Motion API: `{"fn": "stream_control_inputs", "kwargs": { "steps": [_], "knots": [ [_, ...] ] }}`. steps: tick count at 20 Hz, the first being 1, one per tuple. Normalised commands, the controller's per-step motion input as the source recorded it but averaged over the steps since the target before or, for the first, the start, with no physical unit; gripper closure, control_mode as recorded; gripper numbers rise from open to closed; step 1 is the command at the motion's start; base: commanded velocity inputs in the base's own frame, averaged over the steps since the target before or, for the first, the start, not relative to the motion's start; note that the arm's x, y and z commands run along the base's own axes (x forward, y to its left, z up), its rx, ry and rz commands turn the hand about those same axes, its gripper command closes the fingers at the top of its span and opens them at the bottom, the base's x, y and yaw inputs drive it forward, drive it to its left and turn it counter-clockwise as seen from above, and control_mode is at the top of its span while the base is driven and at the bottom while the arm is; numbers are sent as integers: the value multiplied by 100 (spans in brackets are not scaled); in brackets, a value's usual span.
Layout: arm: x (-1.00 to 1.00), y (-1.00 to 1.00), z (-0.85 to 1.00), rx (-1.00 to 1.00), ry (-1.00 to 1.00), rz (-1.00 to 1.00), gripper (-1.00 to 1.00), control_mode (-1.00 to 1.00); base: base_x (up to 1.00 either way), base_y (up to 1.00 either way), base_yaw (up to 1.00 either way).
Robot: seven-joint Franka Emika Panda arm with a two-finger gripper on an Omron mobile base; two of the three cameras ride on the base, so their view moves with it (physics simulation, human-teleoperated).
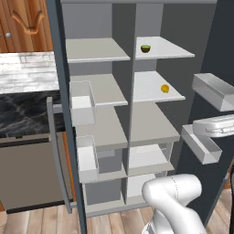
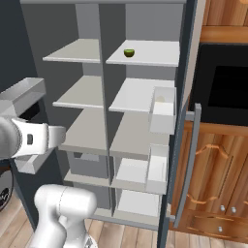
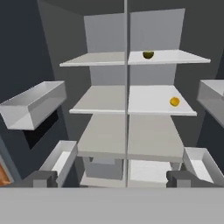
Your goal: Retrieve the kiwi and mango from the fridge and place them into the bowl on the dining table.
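Note:
The fridge (image 1: 58, 68) stands open, its light grey shelves facing me. The kiwi (image 1: 145, 48), green on top and brown below, sits on the top right shelf, also seen as kiwi (image 2: 129, 53) and kiwi (image 3: 148, 54). One shelf lower on the right lies the yellow-orange mango (image 1: 165, 88), mango (image 3: 174, 101). My gripper (image 3: 113, 178) is open and empty, well back from the shelves and in front of the fridge's middle, with one dark fingertip (image 3: 43, 177) at each side. The bowl and the dining table are out of view.
White door bins (image 1: 83, 104) hang on the left door, and more bins (image 1: 214, 90) on the right one. A long pale handle (image 2: 188, 164) runs down the door edge. Wooden cabinets (image 2: 213, 179) and a black oven (image 2: 225, 82) flank the fridge.

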Motion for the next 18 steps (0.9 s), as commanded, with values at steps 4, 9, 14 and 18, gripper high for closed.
{"fn": "stream_control_inputs", "kwargs": {
  "steps": [4, 9, 14, 18],
  "knots": [
    [0, -21, 0, 2, 0, 0, -100, -100, 0, 0, 0],
    [2, -13, 0, 1, 0, 2, -100, -100, 0, 0, 0],
    [2, 0, 0, 0, 3, -1, -100, -100, 0, 0, 0],
    [0, 0, 0, 0, 0, 0, -100, 100, 0, 0, -5]
  ]
}}
